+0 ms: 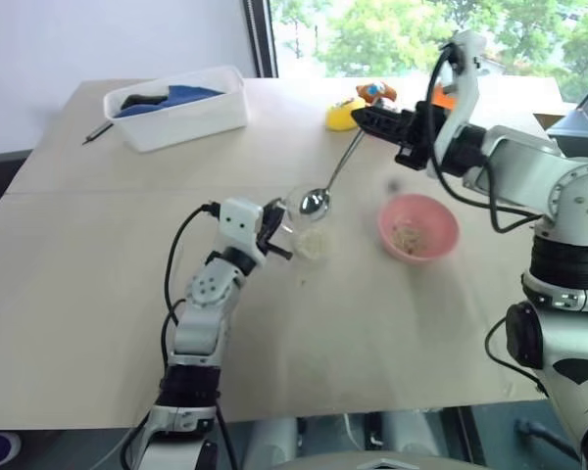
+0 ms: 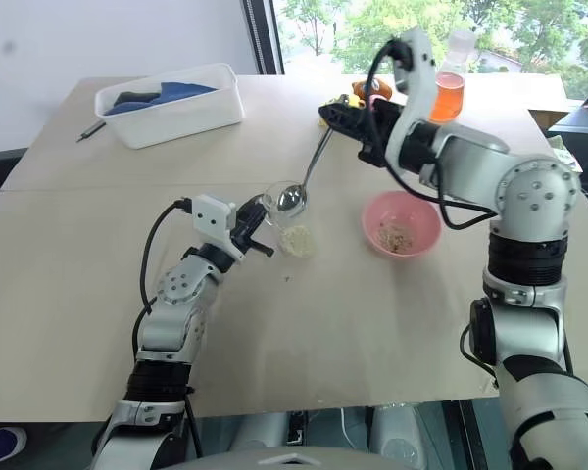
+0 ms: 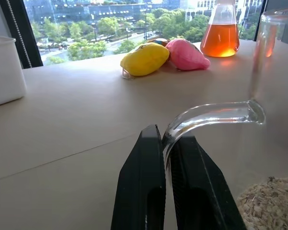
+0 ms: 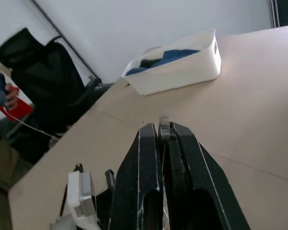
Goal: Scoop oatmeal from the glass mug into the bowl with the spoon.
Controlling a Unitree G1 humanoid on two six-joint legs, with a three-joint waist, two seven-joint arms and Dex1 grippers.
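The left gripper (image 1: 274, 231) pinched the glass mug (image 1: 304, 227) by its handle; the right gripper (image 1: 367, 117), clamped on the spoon (image 1: 325, 186), might knock the upright mug and spill oatmeal (image 1: 311, 243).

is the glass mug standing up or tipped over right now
Standing up. The mug is upright, held by its handle in the left gripper, with oatmeal lying low inside.

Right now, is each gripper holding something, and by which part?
The left gripper is shut on the handle of the glass mug. The right gripper is shut on the end of the spoon's long handle, with the spoon's bowl over the mug.
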